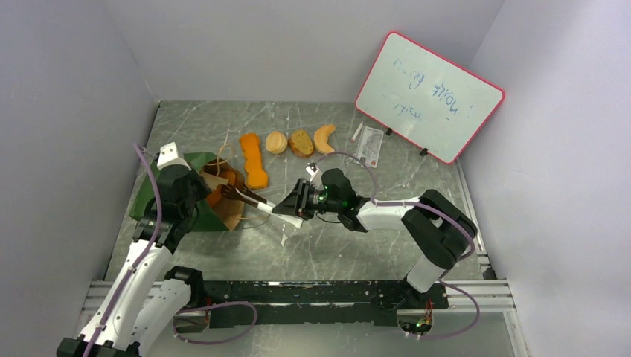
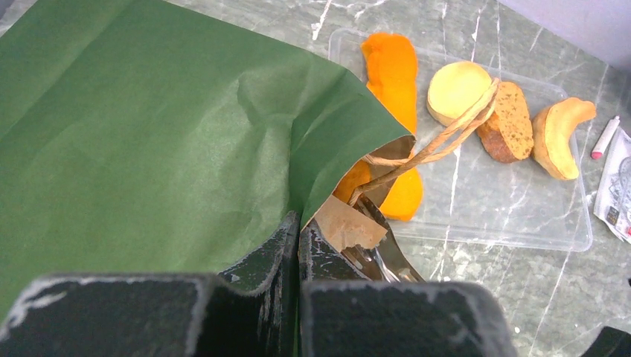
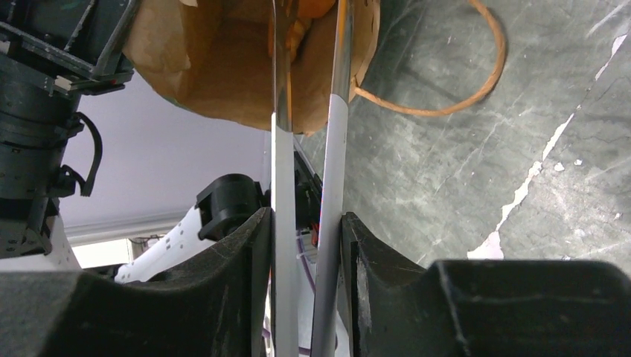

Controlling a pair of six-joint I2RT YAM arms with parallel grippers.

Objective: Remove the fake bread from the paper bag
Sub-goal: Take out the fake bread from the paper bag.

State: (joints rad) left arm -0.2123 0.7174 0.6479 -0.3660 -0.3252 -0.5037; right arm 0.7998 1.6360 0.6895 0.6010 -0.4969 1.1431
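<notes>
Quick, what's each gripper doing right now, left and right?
Left gripper: closed, pinching the paper bag at its edge.
Right gripper: partly open and opening around the tongs, whose tips reach into the paper bag.

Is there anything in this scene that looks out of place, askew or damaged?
The paper bag is not upright: it lies on its side, creased, with its mouth toward the clear tray. The table has white patches that look like chips in its surface. Nothing appears spilled.
</notes>
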